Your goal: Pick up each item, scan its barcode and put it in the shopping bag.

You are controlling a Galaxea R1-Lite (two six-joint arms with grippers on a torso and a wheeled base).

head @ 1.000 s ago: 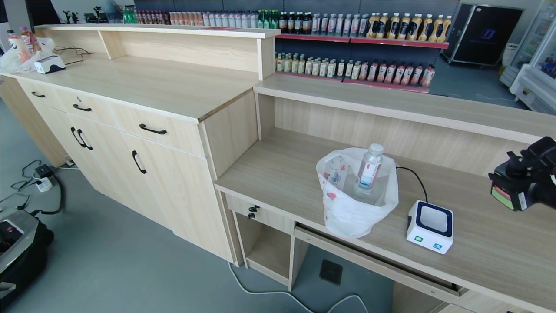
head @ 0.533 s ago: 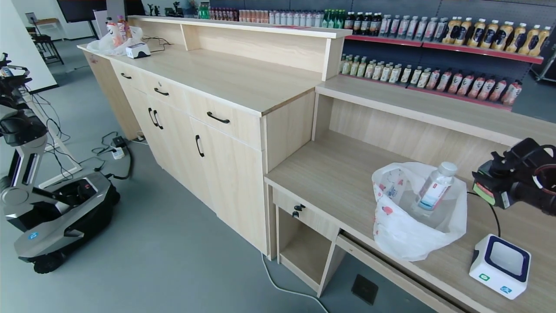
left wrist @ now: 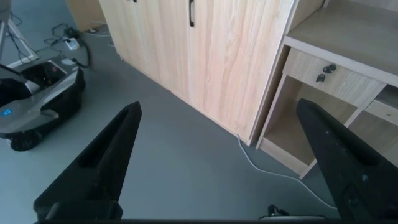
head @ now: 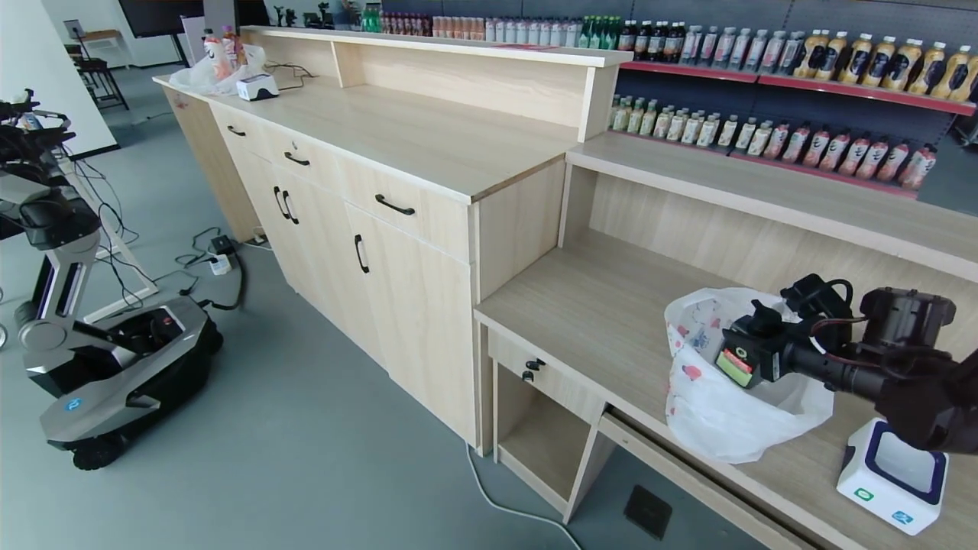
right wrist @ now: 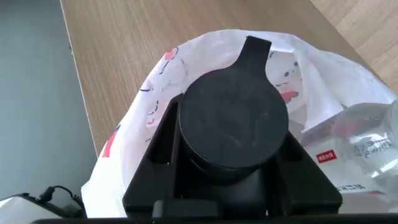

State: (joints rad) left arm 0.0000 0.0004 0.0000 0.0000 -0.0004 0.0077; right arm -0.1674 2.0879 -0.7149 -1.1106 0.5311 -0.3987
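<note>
Bagging step, judged near its close. The left hand [left wrist: 217, 106] hangs over the grey floor [left wrist: 186, 162], out toward 9 o'clock of the shopping bag, spread open and empty. On the tabletop [head: 603, 305], a white scanner [head: 894, 473] sits just beside the shopping bag [head: 718, 412], at its 4 o'clock. The right hand [head: 752, 344] hovers over the bag's mouth (closed on an item). The bag holds one clear bottle [right wrist: 360, 146] with a white label; nothing else shows inside. With the item still held, the next move calls for releasing it into the bag without snagging the thin plastic. Far off at 11 o'clock, a second bag [head: 202, 72] holding bottles rests on the far tabletop [head: 428, 130].
</note>
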